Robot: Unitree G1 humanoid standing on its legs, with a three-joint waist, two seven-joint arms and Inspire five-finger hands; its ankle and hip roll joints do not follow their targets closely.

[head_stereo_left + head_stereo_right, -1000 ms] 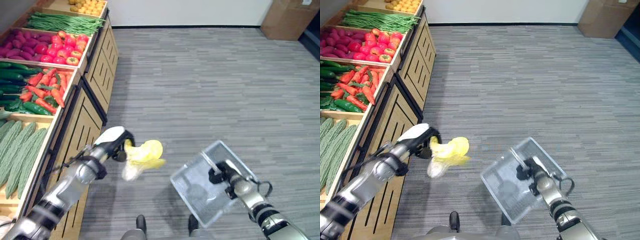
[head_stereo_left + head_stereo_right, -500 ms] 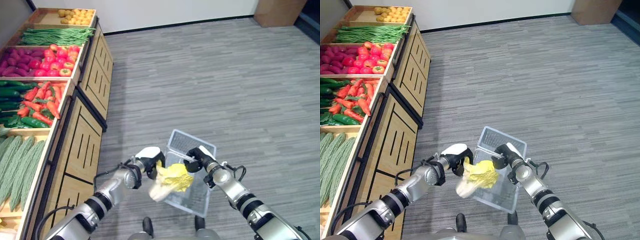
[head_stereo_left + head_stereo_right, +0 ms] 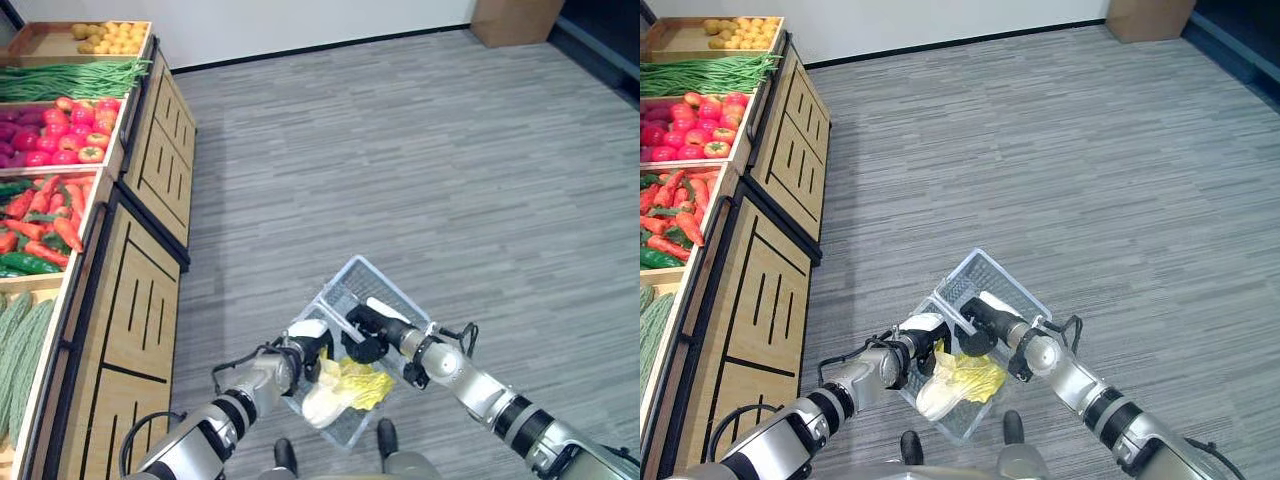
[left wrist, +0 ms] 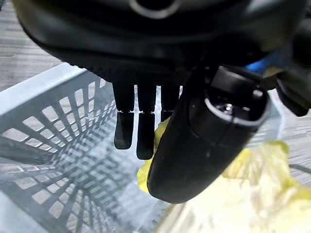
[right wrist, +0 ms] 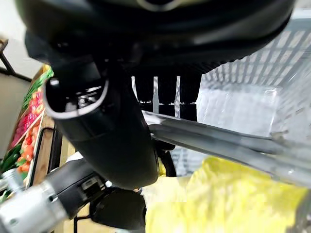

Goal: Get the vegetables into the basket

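A clear plastic basket [image 3: 388,290] hangs low in front of me, above the grey floor. My right hand [image 3: 366,324] is shut on its handle [image 5: 218,143], which runs under the curled fingers. A yellow napa cabbage [image 3: 348,386] lies inside the basket at its near end, white stalk pointing toward me. My left hand [image 3: 304,350] reaches over the basket's left rim beside the cabbage. In the left wrist view its fingers [image 4: 138,131] are shut on the cabbage over the basket, and the cabbage [image 4: 252,194] rests past the thumb.
A wooden produce stand [image 3: 140,290] runs along the left, with bins of carrots and peppers [image 3: 40,215], tomatoes [image 3: 75,140], green beans [image 3: 70,80] and yellow produce [image 3: 100,38]. A cardboard box [image 3: 510,15] stands at the far wall. Open floor lies ahead and right.
The view has turned rightward. My right hand swung the basket in under the cabbage, and my left hand lowered the cabbage into it; the left fingers are still shut on the cabbage.
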